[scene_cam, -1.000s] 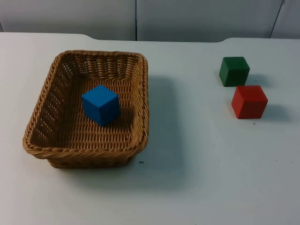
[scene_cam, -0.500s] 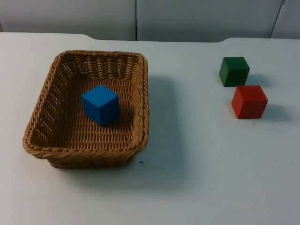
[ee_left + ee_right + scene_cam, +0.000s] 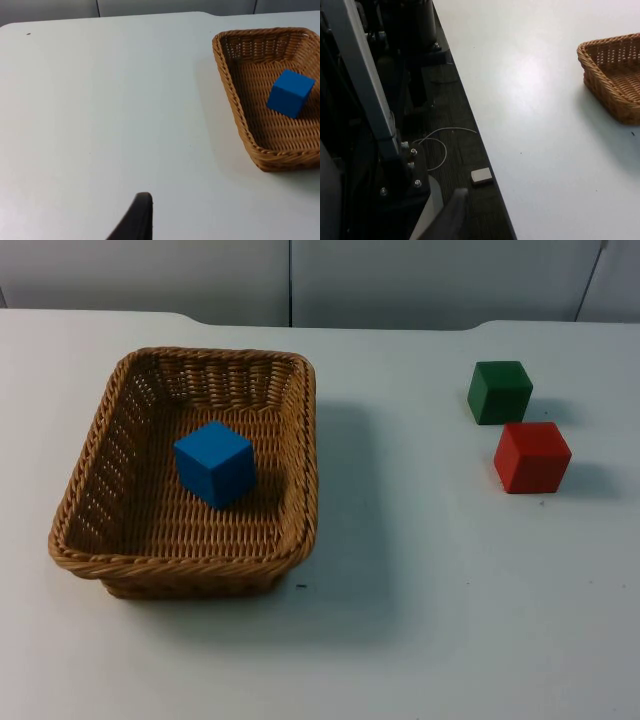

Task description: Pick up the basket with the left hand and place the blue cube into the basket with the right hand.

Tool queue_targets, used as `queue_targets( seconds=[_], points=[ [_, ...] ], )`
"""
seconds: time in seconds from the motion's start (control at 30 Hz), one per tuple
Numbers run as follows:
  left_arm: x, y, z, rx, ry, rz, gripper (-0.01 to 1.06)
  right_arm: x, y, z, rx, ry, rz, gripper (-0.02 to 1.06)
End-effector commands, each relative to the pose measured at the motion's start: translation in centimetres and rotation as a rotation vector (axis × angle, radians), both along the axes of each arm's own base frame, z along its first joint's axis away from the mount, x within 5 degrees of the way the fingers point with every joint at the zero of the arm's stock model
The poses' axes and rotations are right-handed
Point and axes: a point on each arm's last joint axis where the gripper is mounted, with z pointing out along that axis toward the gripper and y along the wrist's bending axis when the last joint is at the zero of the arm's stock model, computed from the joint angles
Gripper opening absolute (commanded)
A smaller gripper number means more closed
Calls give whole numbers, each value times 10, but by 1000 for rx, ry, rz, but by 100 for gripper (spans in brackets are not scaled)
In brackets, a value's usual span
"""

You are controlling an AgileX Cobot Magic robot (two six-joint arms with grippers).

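Observation:
A brown wicker basket point(image 3: 300, 455) rests on the white table at the left. The blue cube point(image 3: 214, 463) lies inside it, near the middle of its floor. In the left wrist view my left gripper point(image 3: 140, 222) hovers over bare table, well away from the basket point(image 3: 235, 95) and the blue cube point(image 3: 290, 93). My right gripper point(image 3: 451, 215) hangs out beyond the table's edge, far from the basket's corner point(image 3: 615, 80). Both arms wait off to the sides, and neither touches anything.
A green cube point(image 3: 499, 391) and a red cube point(image 3: 531, 456) stand close together at the table's right. Beyond the table's edge, in the right wrist view, are a dark floor, a metal frame point(image 3: 365, 100) and a small white block point(image 3: 481, 175).

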Motion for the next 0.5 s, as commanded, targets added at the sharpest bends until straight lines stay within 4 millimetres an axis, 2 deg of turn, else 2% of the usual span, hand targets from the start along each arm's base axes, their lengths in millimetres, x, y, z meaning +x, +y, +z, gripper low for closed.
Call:
queue_targets(
  seconds=[0.0, 0.33, 0.47],
  points=[
    [0, 0, 0, 0, -11, -2, 96, 0, 1, -2, -1, -6, 10, 99],
    [0, 0, 0, 0, -11, -2, 96, 0, 1, -2, -1, -9, -18, 99],
    [0, 0, 0, 0, -11, -2, 96, -1, 0, -2, -2, -9, -211, 99]
  ],
)
